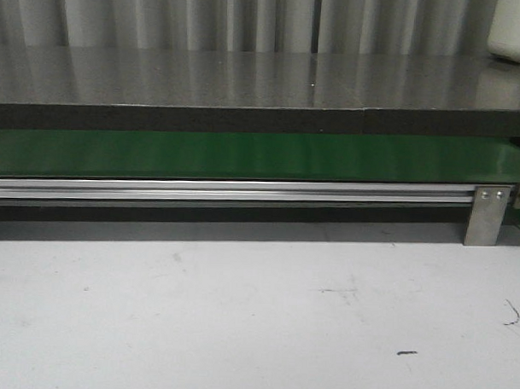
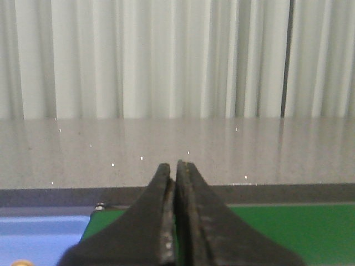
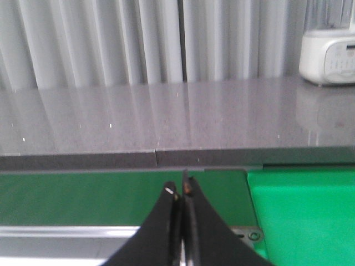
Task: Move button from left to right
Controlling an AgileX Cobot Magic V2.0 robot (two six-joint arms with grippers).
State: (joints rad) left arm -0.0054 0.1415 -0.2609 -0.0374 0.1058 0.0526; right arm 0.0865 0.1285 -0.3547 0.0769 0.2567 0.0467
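Only a sliver of an orange-yellow round cap [image 2: 22, 262] shows, at the corner of the left wrist view on a blue surface [image 2: 39, 235]; it looks like the button's cap, and its body is out of view. No button shows in the front view. My left gripper [image 2: 173, 165] is shut and empty, pointing over the green belt [image 2: 288, 233], to the right of the cap. My right gripper [image 3: 180, 185] is shut and empty above the green belt [image 3: 83, 199]. Neither gripper shows in the front view.
A green conveyor belt [image 1: 244, 155] with an aluminium rail [image 1: 226, 192] and a metal bracket [image 1: 487, 215] runs across the table [image 1: 238, 322]. Behind it is a grey glossy counter [image 1: 247, 79], a pleated curtain, and a white appliance [image 3: 328, 55] at the far right.
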